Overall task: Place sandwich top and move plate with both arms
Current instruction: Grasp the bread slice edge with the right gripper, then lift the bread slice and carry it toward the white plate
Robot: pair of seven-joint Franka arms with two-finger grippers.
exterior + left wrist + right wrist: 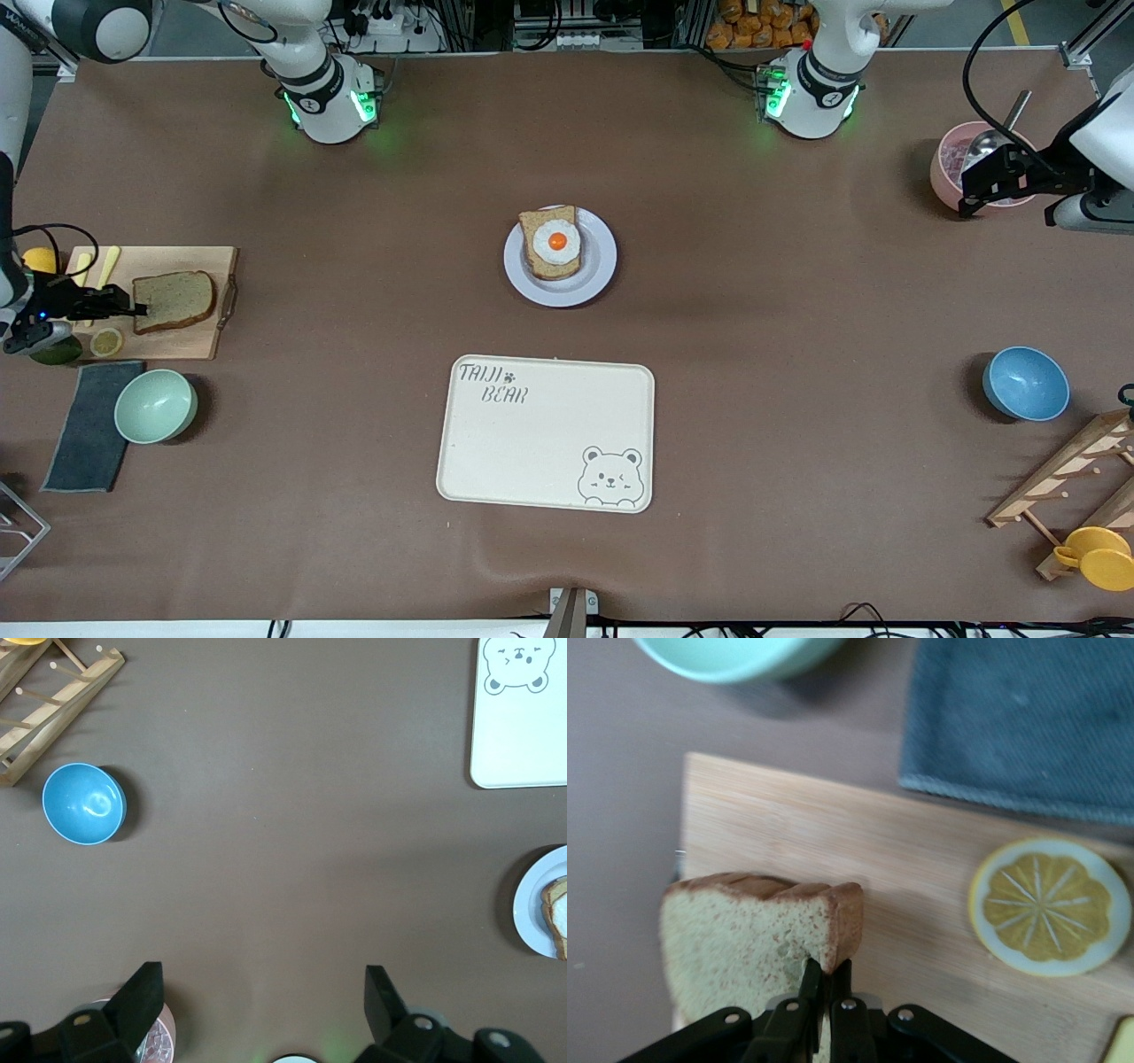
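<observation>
The sandwich top, a bare brown bread slice, lies on a wooden cutting board at the right arm's end of the table. My right gripper is shut on the slice's crust edge; in the right wrist view the fingers pinch the bread. The lavender-grey plate sits mid-table and carries a bread slice with a fried egg. My left gripper is open and empty, over the table beside a pink bowl. The plate's edge shows in the left wrist view.
A cream bear-printed tray lies nearer the camera than the plate. A mint bowl and a grey cloth lie near the board, with a lemon slice on it. A blue bowl, a pink bowl and a wooden rack stand at the left arm's end.
</observation>
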